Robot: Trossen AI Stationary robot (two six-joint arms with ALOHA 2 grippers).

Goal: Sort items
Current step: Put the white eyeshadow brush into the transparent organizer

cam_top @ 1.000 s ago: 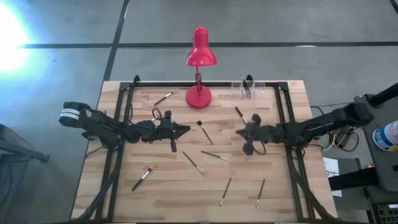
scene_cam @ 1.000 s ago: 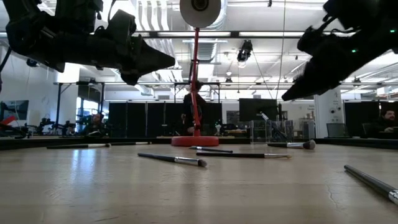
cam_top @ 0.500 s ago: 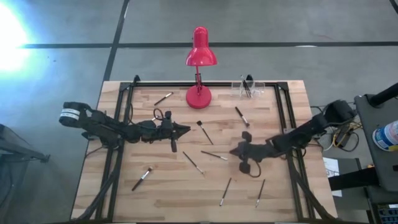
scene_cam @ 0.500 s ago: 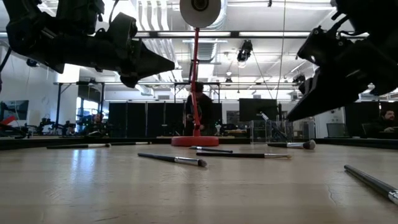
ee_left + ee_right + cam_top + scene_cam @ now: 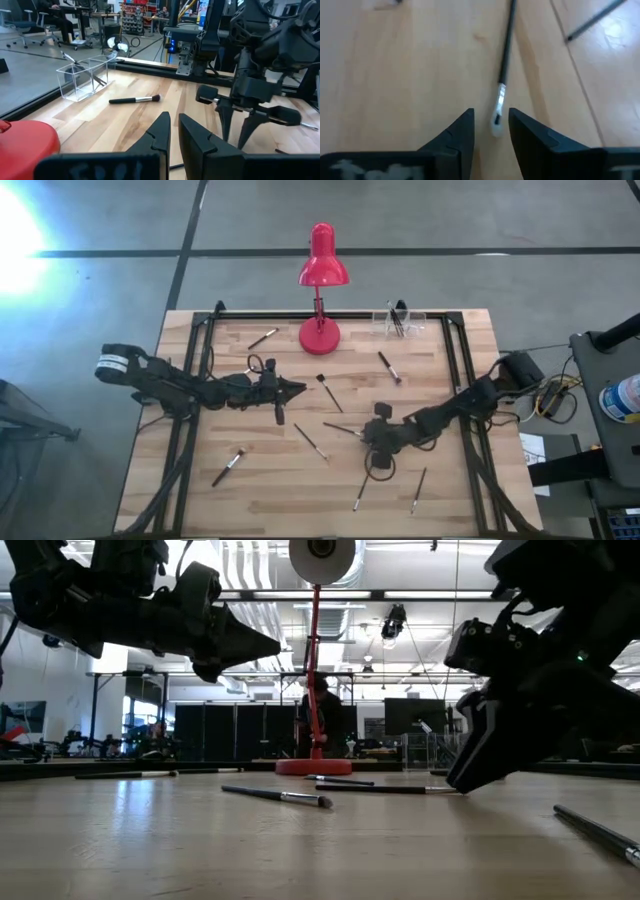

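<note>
Counter: light wood, plank grain, black frame rails across it. Lamp: bright red shade, stem and round base. Both arms matte black; left arm has a white band near its shoulder. Left tool and right tool: black fingers. Brushes: mostly dark handles, silver ferrules; the one under the right tool has a black handle, silver ferrule, pale tip; one near the counter's left front has a dark handle and dark tip. Clear box holds dark brushes. Floor: grey with dark lines.
</note>
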